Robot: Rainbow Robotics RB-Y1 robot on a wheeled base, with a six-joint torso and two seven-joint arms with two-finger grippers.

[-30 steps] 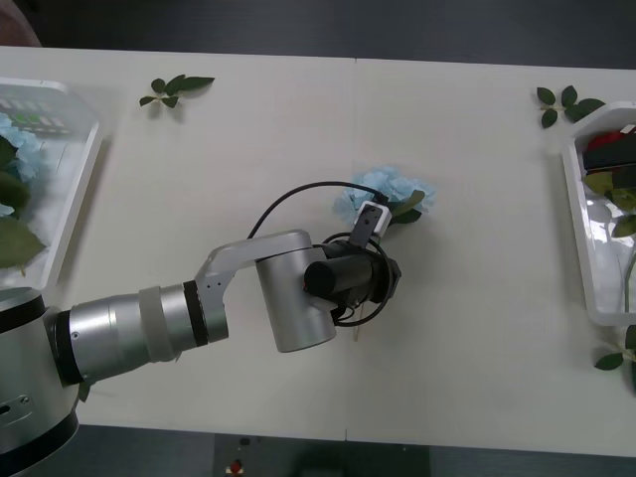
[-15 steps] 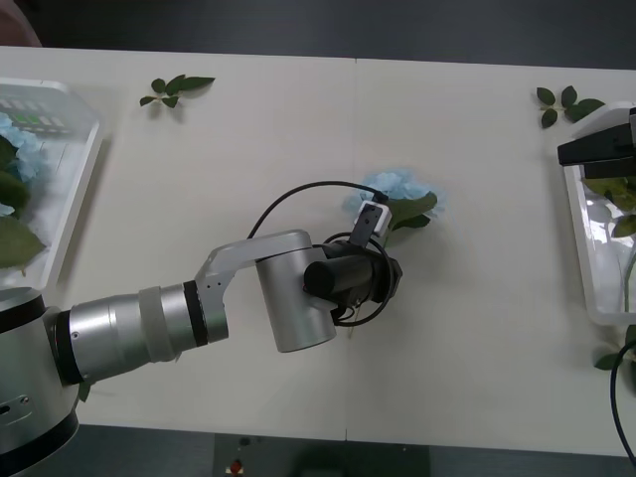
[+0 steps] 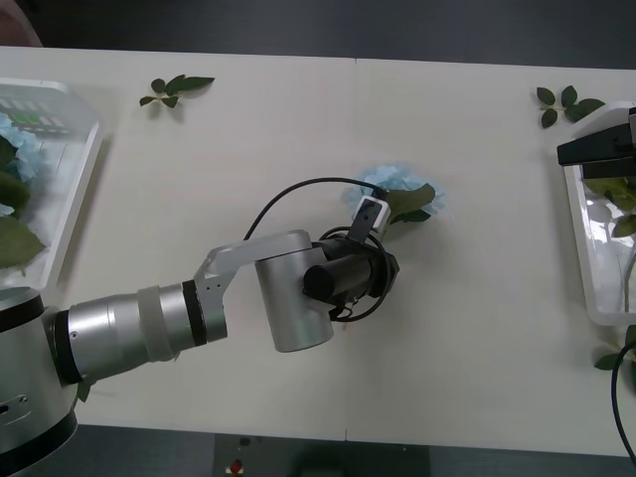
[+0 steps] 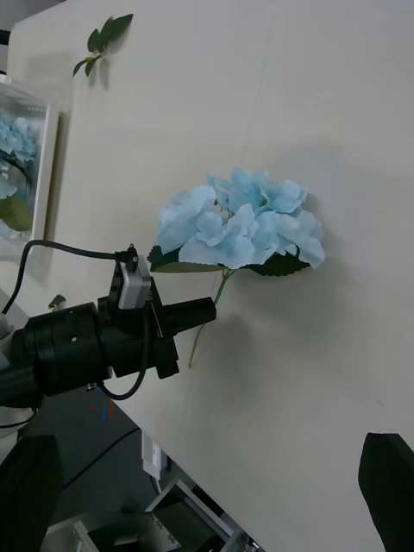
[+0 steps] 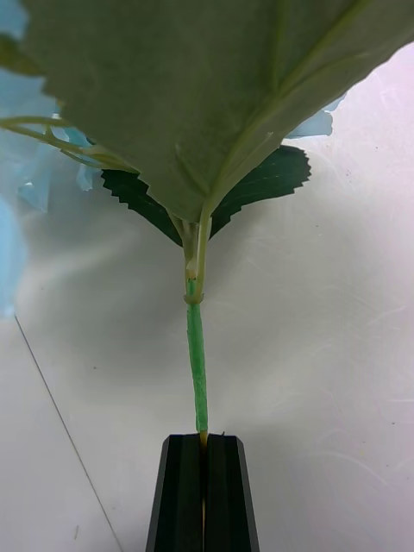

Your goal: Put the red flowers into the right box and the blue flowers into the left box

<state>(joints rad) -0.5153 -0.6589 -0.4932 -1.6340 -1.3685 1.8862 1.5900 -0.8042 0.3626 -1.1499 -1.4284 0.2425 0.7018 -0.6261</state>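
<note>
Since the earliest frame the blue flower (image 3: 402,194) is sitting slightly farther right and up the table with its head lifted, the left arm is drawn in a little, and a dark block of the right arm is now showing over the right box (image 3: 596,248) where red was visible before; progress is looking well advanced, since the front view is showing just this one blue cluster out on the table, blue heads already lying in the left box (image 3: 70,189), and green leaves and a stem lying in the right box, though how many flowers each box is holding I cannot tell; what is left, as I judge it, is carrying this last blue flower over to the left box; the left gripper (image 5: 203,483) is working mid-table, its black fingers (image 5: 177,492) pressed together partway along the green stem; the left wrist view is showing that pinch plainly, which the front view is hiding behind the wrist; the right wrist view is showing the whole flower (image 4: 241,226) raised with its shadow on the table beneath it; the right gripper (image 4: 207,496) is hovering near the right box, its fingers spread wide and holding nothing.
</note>
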